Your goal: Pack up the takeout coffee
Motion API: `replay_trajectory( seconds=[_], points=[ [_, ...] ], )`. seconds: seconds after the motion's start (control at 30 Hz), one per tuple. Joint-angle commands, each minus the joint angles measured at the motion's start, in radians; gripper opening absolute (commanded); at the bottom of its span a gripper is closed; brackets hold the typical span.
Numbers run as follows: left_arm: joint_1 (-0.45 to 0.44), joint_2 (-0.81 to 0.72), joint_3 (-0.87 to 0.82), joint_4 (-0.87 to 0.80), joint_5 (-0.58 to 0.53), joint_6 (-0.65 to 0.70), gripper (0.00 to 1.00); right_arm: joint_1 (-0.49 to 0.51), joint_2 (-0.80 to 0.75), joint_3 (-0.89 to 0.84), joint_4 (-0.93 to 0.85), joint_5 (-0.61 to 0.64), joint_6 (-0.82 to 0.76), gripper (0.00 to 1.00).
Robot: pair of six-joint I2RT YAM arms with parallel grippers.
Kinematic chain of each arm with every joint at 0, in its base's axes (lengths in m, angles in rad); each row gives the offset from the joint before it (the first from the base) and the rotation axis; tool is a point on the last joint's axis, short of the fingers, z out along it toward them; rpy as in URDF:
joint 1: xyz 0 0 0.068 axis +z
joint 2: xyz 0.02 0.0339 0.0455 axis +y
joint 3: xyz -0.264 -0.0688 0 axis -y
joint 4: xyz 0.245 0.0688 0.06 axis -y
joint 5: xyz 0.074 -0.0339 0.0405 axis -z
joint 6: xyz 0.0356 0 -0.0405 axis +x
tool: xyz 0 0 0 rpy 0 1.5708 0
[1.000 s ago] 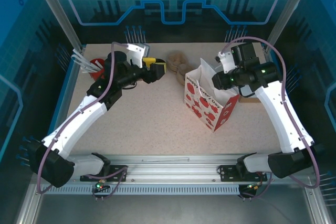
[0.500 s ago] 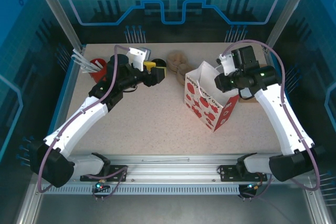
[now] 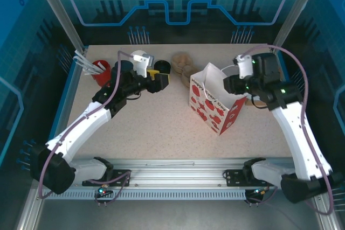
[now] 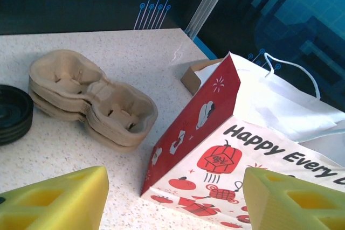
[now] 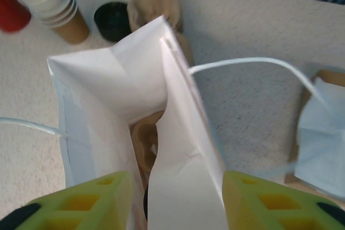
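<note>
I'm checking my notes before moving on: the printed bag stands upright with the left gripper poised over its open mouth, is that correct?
Not quite: the printed bag stands upright, but the right gripper is the one poised over its open mouth; the left gripper is away near the cup carriers. The top external view shows it.

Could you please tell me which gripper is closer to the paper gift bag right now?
The right. The right gripper is at the open top of the paper gift bag, fingers straddling one wall; the left gripper is well apart, off to the bag's left.
</note>
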Motion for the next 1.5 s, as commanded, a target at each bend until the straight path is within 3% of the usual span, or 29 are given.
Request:
replay_trajectory(
  seconds=[0.0,0.17,0.5,0.67,1.07,1.27,1.47],
  points=[
    [0.001,-0.059,-0.063,0.081,0.026,-0.097,0.69,-0.08,-0.068,-0.081,0.088,0.035,0.055,0.55],
    [0.002,-0.068,-0.108,0.11,-0.009,-0.127,0.69,-0.201,-0.06,-0.169,0.113,-0.152,0.092,0.61],
    [0.002,-0.048,-0.111,0.123,0.002,-0.155,0.69,-0.206,0.0,-0.242,0.179,-0.306,0.131,0.55],
    [0.001,-0.04,-0.104,0.124,0.008,-0.158,0.69,-0.204,0.015,-0.259,0.23,-0.336,0.173,0.45],
    [0.002,-0.031,-0.104,0.123,0.013,-0.159,0.69,-0.108,0.075,-0.248,0.313,-0.324,0.249,0.36],
    [0.002,-0.021,-0.104,0.125,0.008,-0.155,0.69,-0.046,0.107,-0.203,0.32,-0.31,0.267,0.39],
    [0.001,-0.023,-0.111,0.098,-0.042,-0.12,0.7,-0.092,0.064,-0.148,0.237,-0.261,0.209,0.53]
  ],
)
